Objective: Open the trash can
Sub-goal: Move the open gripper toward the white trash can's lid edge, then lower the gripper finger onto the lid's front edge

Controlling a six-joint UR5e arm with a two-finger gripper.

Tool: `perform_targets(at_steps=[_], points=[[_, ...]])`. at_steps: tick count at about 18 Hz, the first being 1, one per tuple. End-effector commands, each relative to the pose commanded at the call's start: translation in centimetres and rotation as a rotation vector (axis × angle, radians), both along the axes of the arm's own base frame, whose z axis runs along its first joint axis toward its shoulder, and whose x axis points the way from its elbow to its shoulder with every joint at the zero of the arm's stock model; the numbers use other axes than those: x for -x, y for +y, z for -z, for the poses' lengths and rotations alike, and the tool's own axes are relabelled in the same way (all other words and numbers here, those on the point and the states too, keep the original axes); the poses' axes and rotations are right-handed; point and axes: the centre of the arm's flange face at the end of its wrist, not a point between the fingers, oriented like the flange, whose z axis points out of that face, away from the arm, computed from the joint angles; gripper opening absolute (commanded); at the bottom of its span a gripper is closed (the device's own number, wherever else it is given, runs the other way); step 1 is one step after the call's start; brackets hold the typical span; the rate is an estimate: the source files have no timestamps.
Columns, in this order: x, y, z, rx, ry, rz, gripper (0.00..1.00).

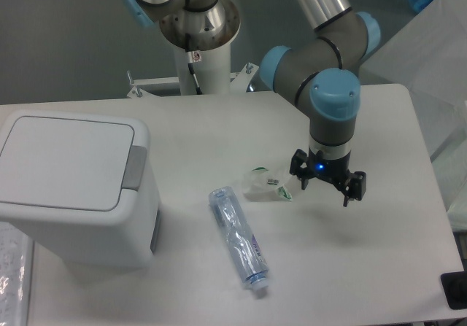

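A single fixed camera looks steeply down from the table's (219, 133) 6 o'clock edge toward the arm's base (197, 27) at 12 o'clock, at middling range.

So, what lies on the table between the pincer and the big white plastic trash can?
In the fixed camera view, a crumpled clear wrapper and a flattened clear plastic bottle lie between the pincer and the trash can.

- Illumination: even, cool, moderately bright, from overhead.
- Shadows: soft, faint; one under the gripper (325, 185) on the table (219, 129), one beside the trash can (73, 187).
- Glare: mild on the plastic bottle (239, 238).
- Sharpness: slightly soft throughout; background dim.
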Motion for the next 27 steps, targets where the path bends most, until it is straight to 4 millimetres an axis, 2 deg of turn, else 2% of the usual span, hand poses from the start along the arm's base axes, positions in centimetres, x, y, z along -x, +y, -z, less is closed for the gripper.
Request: perform_targets(at_steps=[3,4,6,10,14,18,24,27], points=[[-2.0,2.0,-0.2,-0.049,-0.036,-0.103,1.00],[-3.0,3.4,-1.7,-0.091,-0.035,-0.125,1.00],[-4.0,4.8,-4.2,-0.155,-0.045,-0.123,1.00],[-5.1,6.0,-8.6,-0.296,-0.088,-0.223,1.00],[-6.6,8.2,-11.9,-0.397,-0.131,-0.284,1.00],[-9.8,10.0,-14.4,-0.460,-0.216,-0.298,1.00],[-12.8,9.7,-16.7,-0.508,-0.298,-0.316,1.00],[-15.3,7.7,-18.3,-0.516,-0.314,-0.311,1.00]])
